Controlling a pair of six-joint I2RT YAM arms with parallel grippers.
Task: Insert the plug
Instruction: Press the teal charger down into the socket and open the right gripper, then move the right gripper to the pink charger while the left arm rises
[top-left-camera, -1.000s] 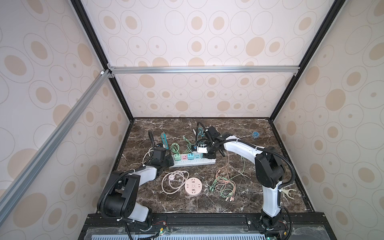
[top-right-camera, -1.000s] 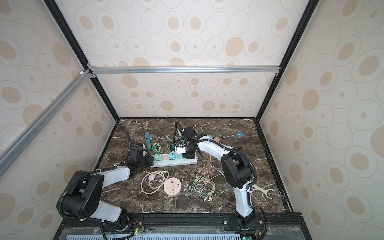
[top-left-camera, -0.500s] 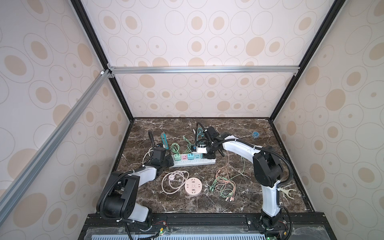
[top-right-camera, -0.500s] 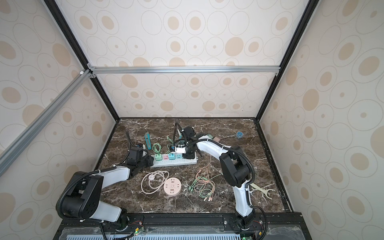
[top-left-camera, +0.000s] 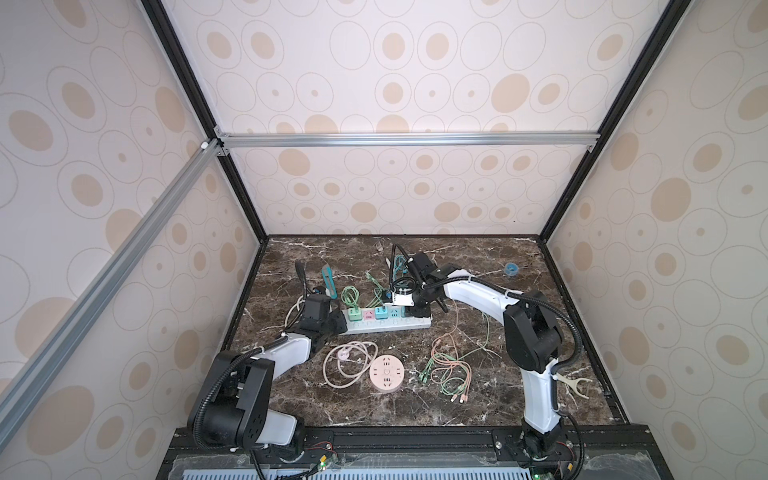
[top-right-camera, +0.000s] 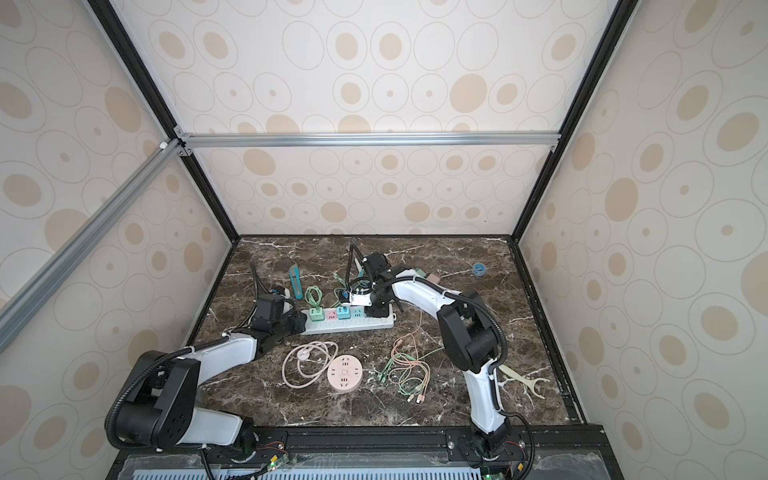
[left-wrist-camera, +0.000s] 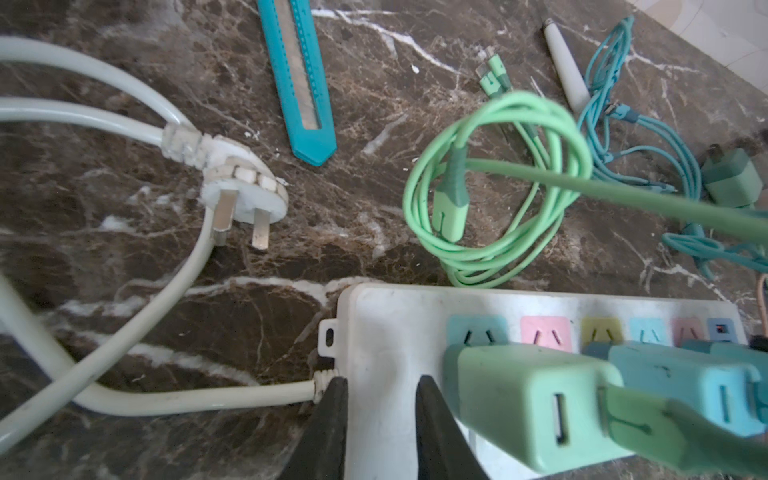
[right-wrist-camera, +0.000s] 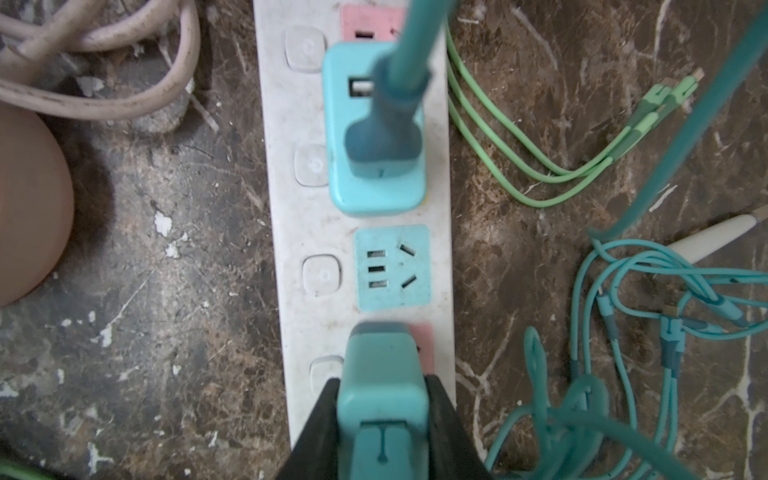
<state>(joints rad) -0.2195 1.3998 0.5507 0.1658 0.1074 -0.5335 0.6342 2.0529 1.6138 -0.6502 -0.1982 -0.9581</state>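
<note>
Dark veined marble forms the counter (top-left-camera: 478, 399), boxed in by walls papered with beige ovals. A white power strip (top-left-camera: 386, 326) lies across its middle, and both arms work at it.

The right tool (right-wrist-camera: 382, 384) is clamped on a teal plug (right-wrist-camera: 382, 357), its black fingers tight against the plug's two sides. The plug sits over the pink socket (right-wrist-camera: 422, 338) at the end of the strip away from its cord (left-wrist-camera: 199, 399) and covers most of it. The prongs are hidden, so the right wrist view does not show whether they have entered the slots.

The left tool (left-wrist-camera: 380, 390) has its fingers a little apart. Their tips bear down on the strip's cord end, one beside the cord's entry and one on the white top. Nothing is gripped between them, and the tool appears to be steadying the strip.

A green adapter (left-wrist-camera: 528, 399) and a blue adapter (right-wrist-camera: 374, 174) are already seated in the strip. The blue socket (right-wrist-camera: 392, 268) between the blue adapter and the teal plug is empty.

By these views the pick-up and the carry are done and the alignment looks close. What seems left is to press the plug fully home and then let go.
</note>
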